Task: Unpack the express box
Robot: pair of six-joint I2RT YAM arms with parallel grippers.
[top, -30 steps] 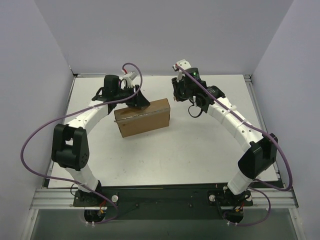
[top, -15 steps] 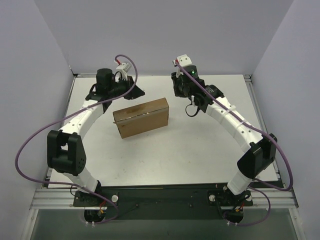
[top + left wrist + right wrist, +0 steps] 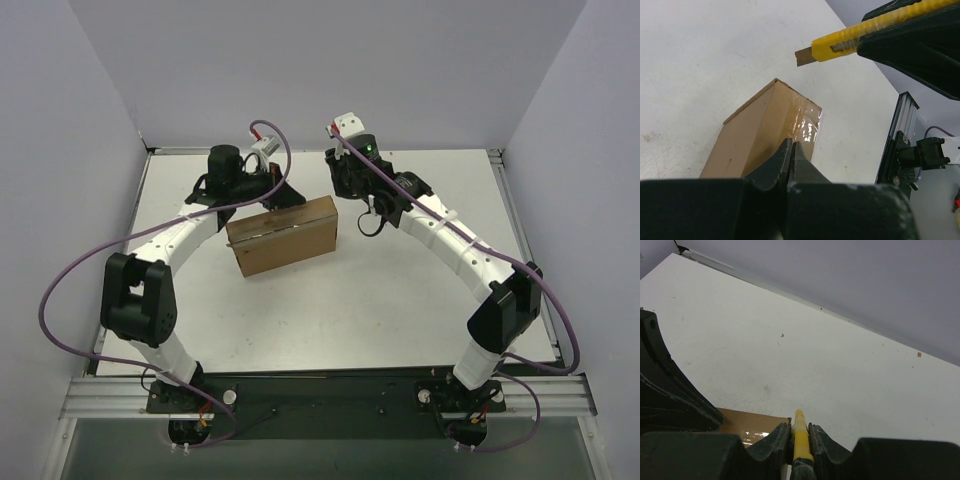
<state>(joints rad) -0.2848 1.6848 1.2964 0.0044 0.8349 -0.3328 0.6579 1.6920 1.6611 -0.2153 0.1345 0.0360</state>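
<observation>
The left hand (image 3: 792, 148) is pressed together, empty, over the tape-sealed express box (image 3: 760, 135). The right hand (image 3: 799, 429) pinches a yellow utility knife (image 3: 800, 439), blade extended.

express box (image 3: 760, 130): near end behind left end effector (image 3: 791, 146) | yellow knife (image 3: 840, 44): handle end off-frame

Robotics lab test cell

A plain white tabletop (image 3: 400, 300) is boxed in by bare pale lilac-grey wall panels (image 3: 330, 70). A white-and-black left robot arm (image 3: 175, 235) and its right twin (image 3: 460, 245) are bolted by an aluminium frame rail (image 3: 100, 402), and purple cables (image 3: 60, 290) loop off them.
</observation>
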